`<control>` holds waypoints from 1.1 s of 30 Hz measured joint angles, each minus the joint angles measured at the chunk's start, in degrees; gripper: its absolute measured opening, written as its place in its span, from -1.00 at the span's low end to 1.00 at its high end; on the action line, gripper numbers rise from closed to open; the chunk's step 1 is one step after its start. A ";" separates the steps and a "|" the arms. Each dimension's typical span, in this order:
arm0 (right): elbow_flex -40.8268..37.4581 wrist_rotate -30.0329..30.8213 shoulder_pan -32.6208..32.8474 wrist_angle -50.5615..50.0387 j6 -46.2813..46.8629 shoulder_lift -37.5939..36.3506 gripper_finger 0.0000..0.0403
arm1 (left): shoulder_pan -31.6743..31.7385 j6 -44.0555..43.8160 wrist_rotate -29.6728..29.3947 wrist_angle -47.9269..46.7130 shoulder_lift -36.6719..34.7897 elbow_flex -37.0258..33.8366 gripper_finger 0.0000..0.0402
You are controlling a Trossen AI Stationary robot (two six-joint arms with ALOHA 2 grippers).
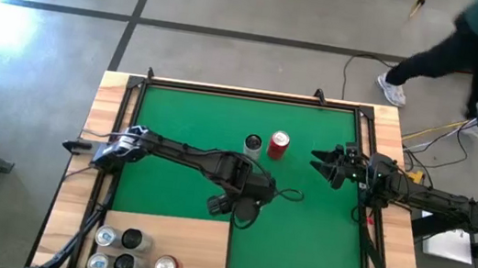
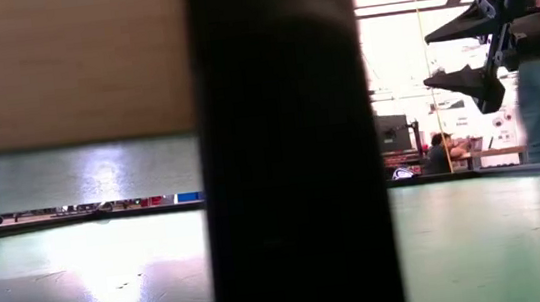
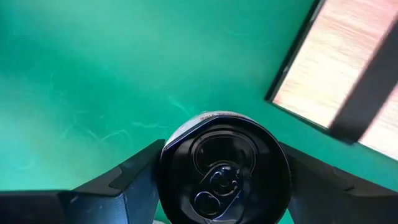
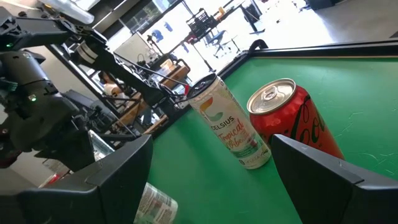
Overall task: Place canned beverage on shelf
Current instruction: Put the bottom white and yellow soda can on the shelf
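Note:
My left gripper [image 1: 243, 210] is over the green mat just right of the shelf and is shut on a black-topped can [image 3: 224, 171]. The shelf [image 1: 193, 239] is a pale wood panel at the near left, and several cans [image 1: 117, 252] stand on it. Its edge also shows in the left wrist view [image 3: 329, 68]. A white Celsius can [image 1: 253, 143] and a red cola can [image 1: 279, 144] stand upright on the mat at mid-table; both also show in the right wrist view, the white can [image 4: 227, 121] and the red can [image 4: 292, 121]. My right gripper [image 1: 320, 163] is open and empty to the right of the red can, raised above the mat [image 2: 461, 50]. My left gripper pinches the black-topped can between its two fingers, one on each opposite side of the can's wall [image 3: 166, 177] just below the top rim. The fingers slant down from the table's left. The can stands upright; whether its base is on the mat is hidden.
A dark upright shape [image 2: 290, 149] fills the middle of the low view, with pale wood [image 2: 60, 62] beside it. A wooden rim [image 1: 104, 107] borders the green mat [image 1: 186, 118]. A person [image 1: 472, 54] moves on the floor beyond the far right corner.

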 joint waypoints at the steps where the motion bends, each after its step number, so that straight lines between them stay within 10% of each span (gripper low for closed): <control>1: 0.00 0.00 -0.01 -0.02 0.00 0.00 0.58 | 0.27 0.90 0.75 -0.04 0.00 0.00 0.28; 33: 0.00 0.00 0.00 -0.52 0.01 -0.02 0.58 | 5.55 18.90 9.59 -6.46 2.25 -0.22 0.29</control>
